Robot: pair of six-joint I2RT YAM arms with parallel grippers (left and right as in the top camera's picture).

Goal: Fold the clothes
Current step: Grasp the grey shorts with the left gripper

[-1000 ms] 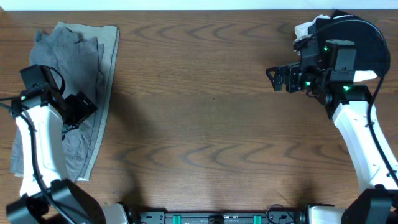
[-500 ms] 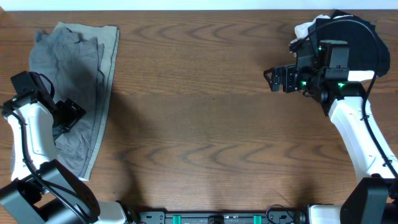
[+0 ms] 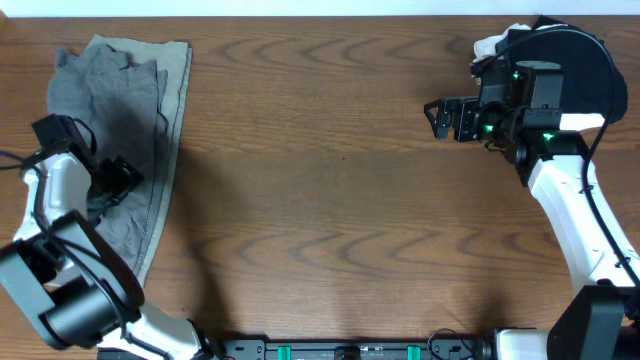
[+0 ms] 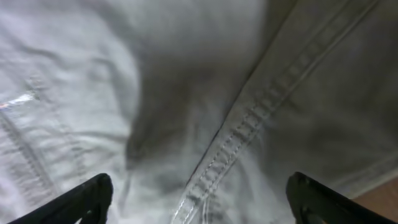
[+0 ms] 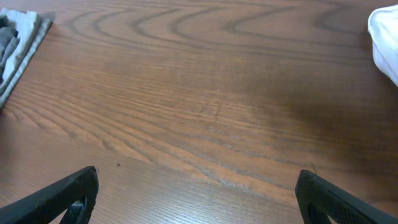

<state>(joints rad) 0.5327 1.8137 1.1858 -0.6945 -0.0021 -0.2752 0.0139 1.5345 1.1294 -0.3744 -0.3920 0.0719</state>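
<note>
The clothes, wrinkled grey shorts, lie flat at the table's left edge. My left gripper hovers low over their middle. In the left wrist view the cloth fills the frame, blurred, with a stitched seam running diagonally. The left gripper is open, its black fingertips far apart over the fabric. My right gripper hangs open above bare wood at the far right. Its wrist view shows the gripper with only table between the fingertips, and the clothes' edge far off.
A paler, khaki-tinted strip of fabric runs along the shorts' right side. A white bundle and a black rounded object sit at the back right corner; the white bundle also shows in the right wrist view. Wooden table.
My left arm has swung in toward the lower left while its gripper stayed over the shorts' middle. The right gripper has barely shifted.
</note>
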